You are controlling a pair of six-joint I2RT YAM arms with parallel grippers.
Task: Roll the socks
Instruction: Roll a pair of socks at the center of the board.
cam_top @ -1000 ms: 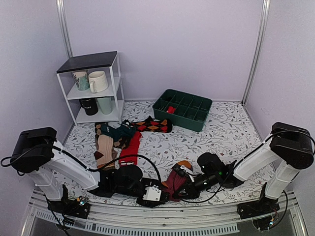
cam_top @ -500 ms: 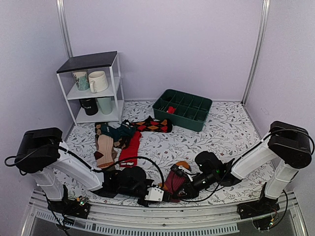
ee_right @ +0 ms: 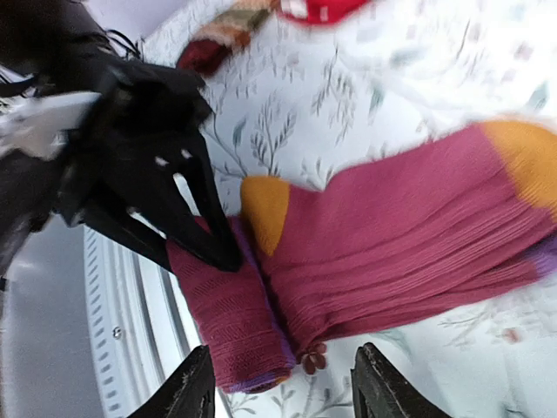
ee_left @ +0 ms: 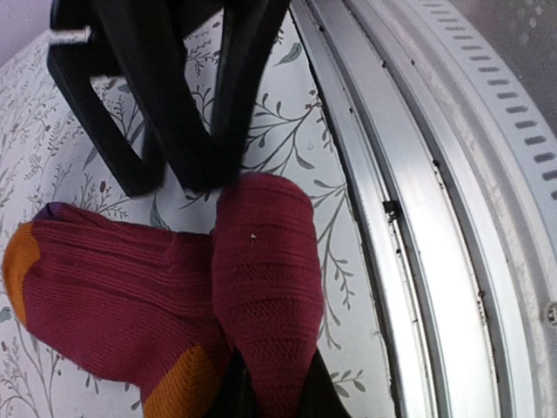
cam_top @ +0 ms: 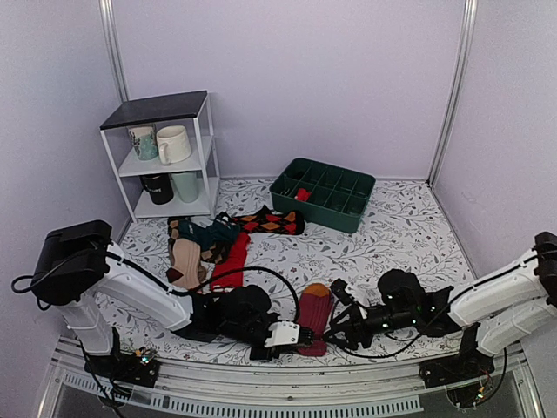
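The table (cam_top: 392, 237), covered in a leaf-print cloth, is filling the lower part of the top view, with a metal rail (cam_top: 261, 402) running along its near edge. The left arm (cam_top: 130, 283) is reaching low across the cloth, and the right arm (cam_top: 496, 292) is stretching in from the right, its shoulder cut off by the frame edge. At the back left a white shelf unit (cam_top: 157, 109) is standing. A green tray (cam_top: 322, 215) is sitting near the back wall, its far compartments partly hidden by its own dividers. A loose pile of socks (cam_top: 209, 239) is lying just in front of the shelf, overlapping so that few show whole. The maroon socks (cam_top: 315, 315) are lying at the near edge between both grippers, orange toe pointing away and near end turned over on itself. The left wrist view is cutting them off at the bottom, and the right wrist view is blurring them. The left gripper (ee_left: 174, 178) is drawn narrow, its tips at the turned-over end. Whether any knit is pinched between them is hard to tell. The right gripper (ee_right: 285, 353) is standing wide just short of the socks, holding nothing. Four mugs (cam_top: 174, 144) are sitting on the shelves. A pale marking on the black mug (cam_top: 157, 187) is too small to read. A small red item (cam_top: 302, 193) is lying in one tray compartment, too small to make out.
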